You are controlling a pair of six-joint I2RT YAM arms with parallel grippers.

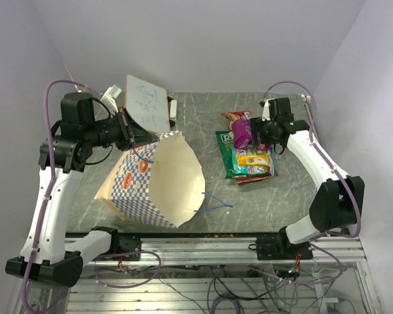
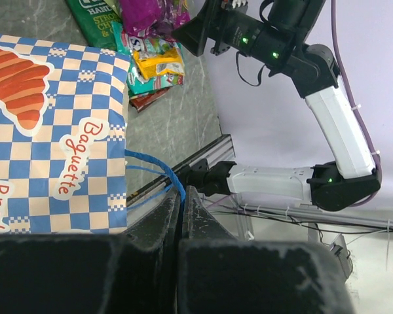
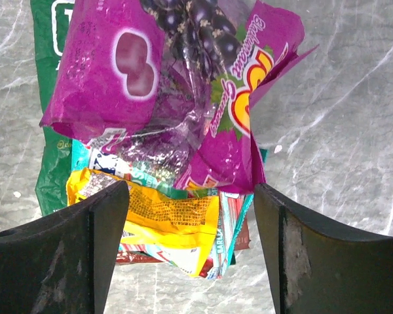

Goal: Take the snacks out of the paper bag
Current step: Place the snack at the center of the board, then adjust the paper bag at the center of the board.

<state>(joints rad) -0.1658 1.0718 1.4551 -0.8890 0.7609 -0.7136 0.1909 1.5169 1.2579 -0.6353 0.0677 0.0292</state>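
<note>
On the left of the surface (image 1: 275, 196), the left fingers (image 2: 85, 275) pinch the bag's (image 1: 177, 176) cord (image 2: 157, 167), apparently holding its mouth open. At right, the right fingers (image 3: 52, 261) stand wide and empty above the magenta packet (image 3: 150, 85) atop the snacks (image 1: 252, 160).

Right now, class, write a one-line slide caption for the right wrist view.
Open right gripper over a heap of snacks on the grey marbled table, magenta packet on top.

The snacks (image 1: 249, 154) lie piled right of the paper bag (image 1: 164, 186).
</note>
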